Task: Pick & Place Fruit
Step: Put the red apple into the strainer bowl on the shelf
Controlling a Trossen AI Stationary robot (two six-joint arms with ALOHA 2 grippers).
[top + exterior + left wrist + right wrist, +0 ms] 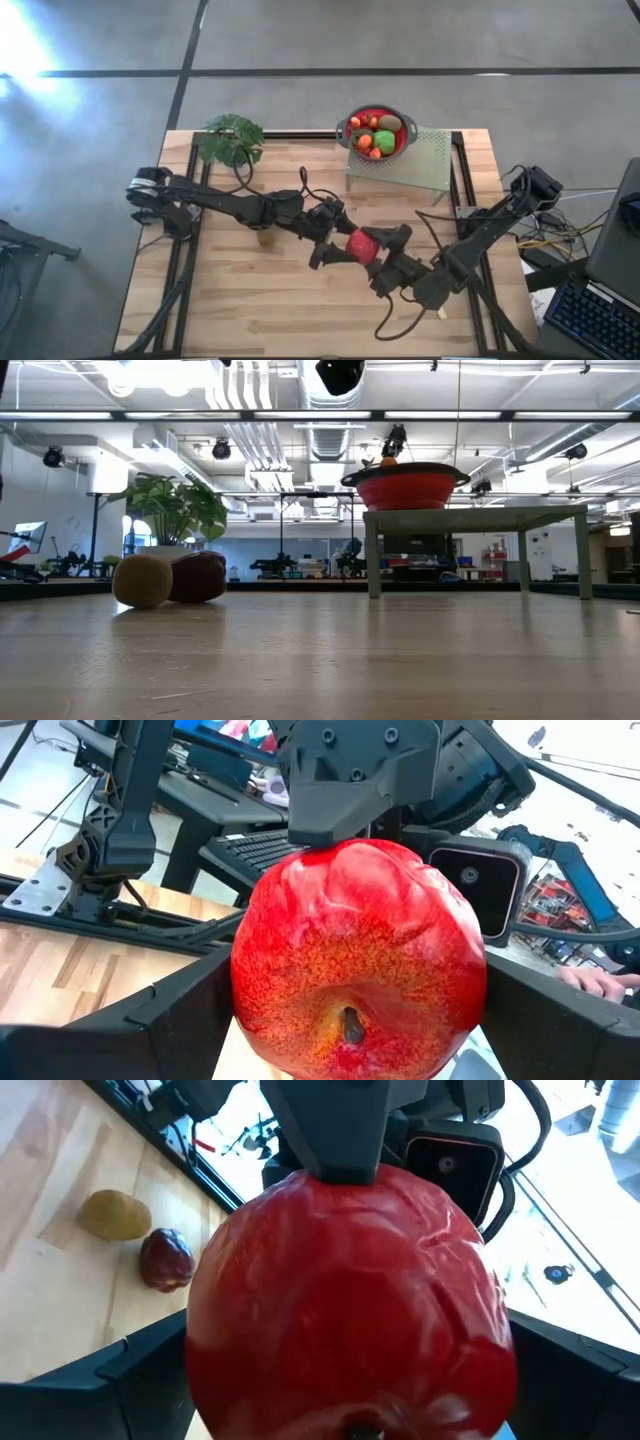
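Near table centre the glossy, rounded magenta-red fruit (362,246) sits gripped between the wide-spread fingers of both the left gripper (338,250) and right gripper (388,252), while at one o'clock the red bowl (400,146) of fruit tops a perforated metal stand (425,166).

1. The left arm is reaching from the table's left edge towards the centre, its left gripper (338,247) standing with both fingers (150,1020) spread wide on either side of the large red fruit (362,246).
2. The right arm is extending from the right edge, its right gripper (385,255) meeting the same fruit from the opposite side, fingers (110,1380) likewise standing wide about it.
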